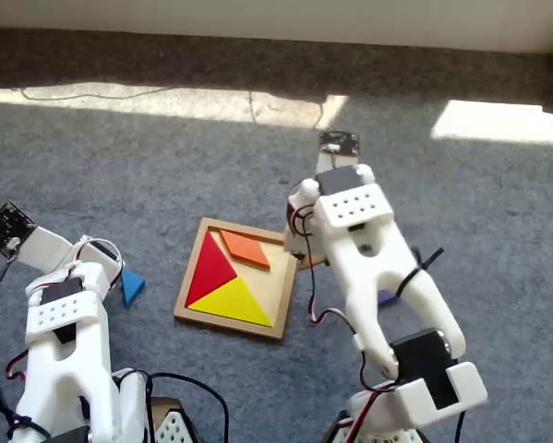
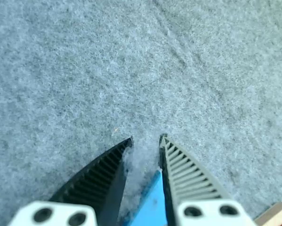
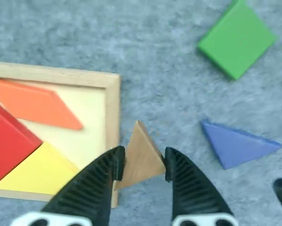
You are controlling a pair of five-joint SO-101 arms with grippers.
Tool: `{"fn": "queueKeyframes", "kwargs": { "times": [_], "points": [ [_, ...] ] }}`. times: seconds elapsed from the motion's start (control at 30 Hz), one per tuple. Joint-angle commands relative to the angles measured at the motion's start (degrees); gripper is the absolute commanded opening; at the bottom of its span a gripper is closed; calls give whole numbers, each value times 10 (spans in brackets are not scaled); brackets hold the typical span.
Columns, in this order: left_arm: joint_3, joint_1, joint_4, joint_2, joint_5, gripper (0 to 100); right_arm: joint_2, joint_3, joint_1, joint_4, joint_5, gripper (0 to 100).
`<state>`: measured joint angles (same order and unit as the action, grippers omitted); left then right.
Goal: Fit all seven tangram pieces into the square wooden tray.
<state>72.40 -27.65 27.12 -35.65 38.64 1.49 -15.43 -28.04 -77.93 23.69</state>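
Hard sunlight lays two glaring, washed-out strips across the far carpet (image 1: 119,185). Nearer, the light is soft and even. The tray (image 1: 225,323) throws a thin shadow along its near edge.

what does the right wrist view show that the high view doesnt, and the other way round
Right wrist view adds: a green square, the whole dark blue triangle, and the right gripper shut on a wooden triangle. High view adds: a light blue triangle beside the left arm. Both: the tray holding the red triangle, yellow triangle and orange parallelogram.
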Motion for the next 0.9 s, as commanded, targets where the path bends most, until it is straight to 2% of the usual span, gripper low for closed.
{"fn": "queueKeyframes", "kwargs": {
  "times": [0.0, 0.2, 0.37, 0.53, 0.7, 0.87],
  "points": [
    [-3, -7, -10, -15, -5, 105, 32, 19, -65, 20, 64, 67],
    [-3, -7, -10, -15, -5, 105, -7, 21, -127, 87, 210, 67],
    [-3, -7, -10, -15, -5, 105, -79, 22, -166, 121, 295, 67],
    [-3, -7, -10, -15, -5, 105, -99, 25, -165, 128, 317, 86],
    [-3, -7, -10, -15, -5, 105, -99, 23, -167, 131, 316, 250],
    [-3, -7, -10, -15, -5, 105, -97, 24, -167, 132, 303, 231]
  ]
}}
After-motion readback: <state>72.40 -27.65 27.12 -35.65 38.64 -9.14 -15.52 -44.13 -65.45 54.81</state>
